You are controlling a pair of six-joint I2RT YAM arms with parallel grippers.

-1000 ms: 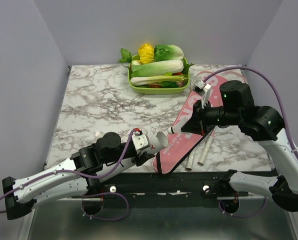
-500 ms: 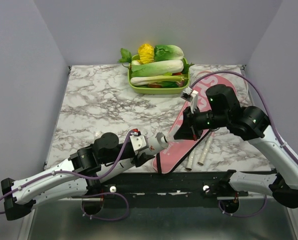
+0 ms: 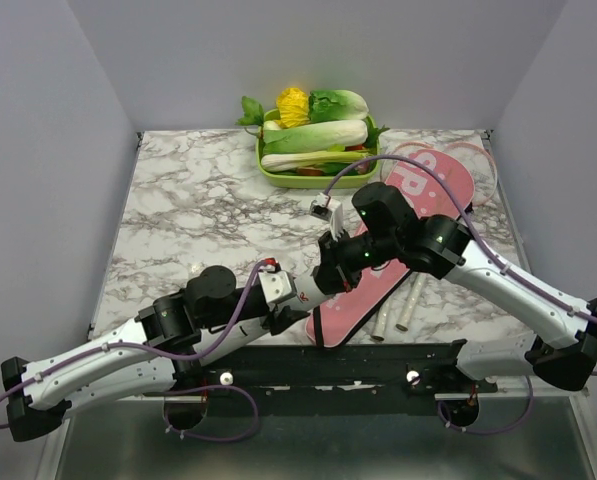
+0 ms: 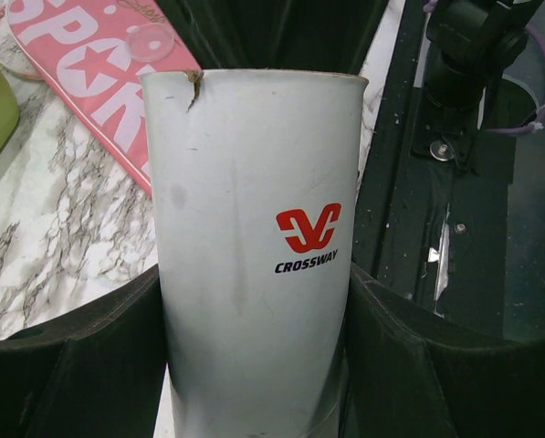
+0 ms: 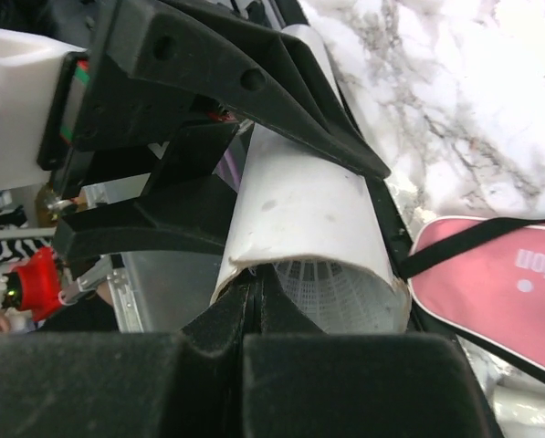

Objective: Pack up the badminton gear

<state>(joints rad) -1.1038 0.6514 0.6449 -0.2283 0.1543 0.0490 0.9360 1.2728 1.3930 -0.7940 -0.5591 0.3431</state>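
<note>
Gripping the long white tube (image 4: 254,228) across its body, the left gripper (image 3: 300,293) has its jaws spread wide, one black finger on each side of the cylinder. A red logo and the word CROSSWAY sit just beyond the fingers. The tube hangs low over the marble table (image 3: 198,210) at about 6 o'clock, close to the near edge, with its open end aimed toward 2 o'clock. The right gripper (image 3: 335,265) comes at that open end from the 2 o'clock side with its fingers pressed together and holding a white shuttlecock. In the right wrist view their joined tips sit at the lower rim of the tube's mouth, where the shuttlecock's white lattice skirt shows inside. The pink racket cover bag (image 3: 448,190) lies flat on the table, running from its round head at 2 o'clock to its narrow black-trimmed end at 5 o'clock, partly under the right arm. Two pale racket handles (image 3: 406,310) lie just beside the bag's lower right edge, near 5 o'clock. At 12 o'clock, against the back wall, stands a green tray (image 3: 278,180) piled with vegetables (image 3: 313,135), well apart from the tube.
</note>
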